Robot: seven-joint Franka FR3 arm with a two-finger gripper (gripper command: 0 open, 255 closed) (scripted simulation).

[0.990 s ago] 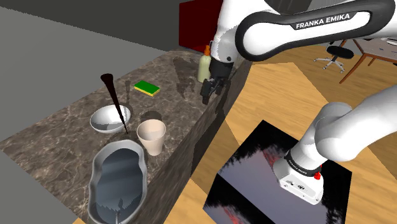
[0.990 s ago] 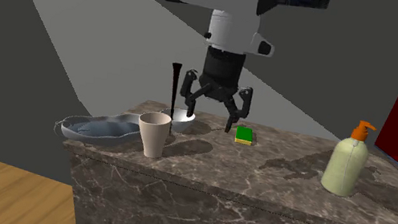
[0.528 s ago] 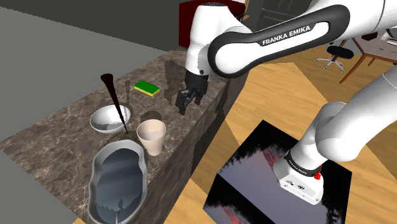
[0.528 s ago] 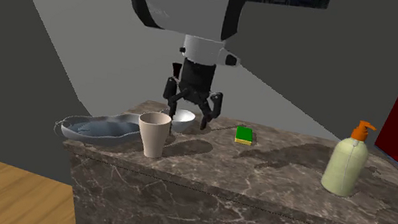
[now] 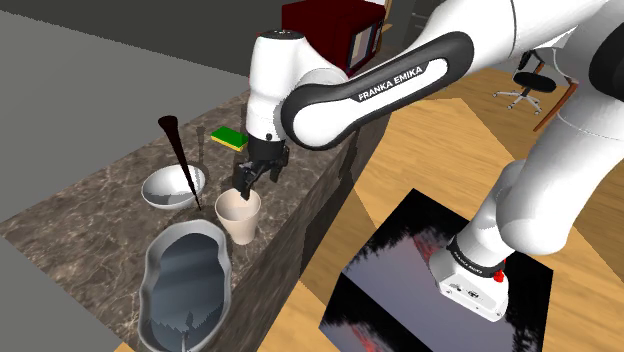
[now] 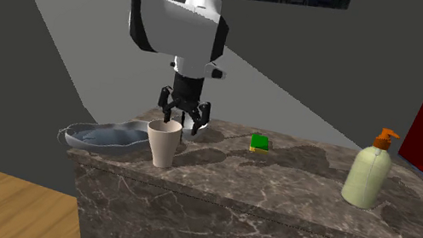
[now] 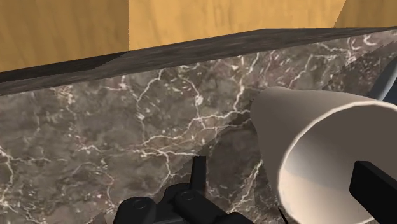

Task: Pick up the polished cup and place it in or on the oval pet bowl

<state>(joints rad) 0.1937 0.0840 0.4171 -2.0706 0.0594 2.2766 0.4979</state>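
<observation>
— Hovering over the cup, is it?

— Yes, the gripper (image 5: pixel 245 183) is hanging just above the rim of the cream cup (image 5: pixel 240 216), pointing down at it from the white arm (image 5: pixel 345 90).

— Is it gripping anything?

— No. Its fingers are standing spread apart and clasping nothing. In the wrist view one black finger (image 7: pixel 376 189) is showing in front of the cup's open mouth, but I'm not seeing whether it is touching the rim.

— Where is the cup sitting?

— It is standing upright on the dark marble bench (image 5: pixel 90 215), close to the bench's front edge. The oval grey pet bowl (image 5: pixel 185 282) is lying just beside it, toward the shoulder view's lower left, and nothing is resting in it.

— What else is sitting on the bench?

— A round grey bowl (image 5: pixel 172 188) is sitting near the cup, farther from the edge, with a dark pointed stick (image 5: pixel 177 150) standing up beside it. A green and yellow sponge (image 5: pixel 231 138) is lying beyond the gripper. In the second exterior view a pale soap bottle (image 6: pixel 368 173) with an orange pump is standing well apart, toward that view's right.
</observation>
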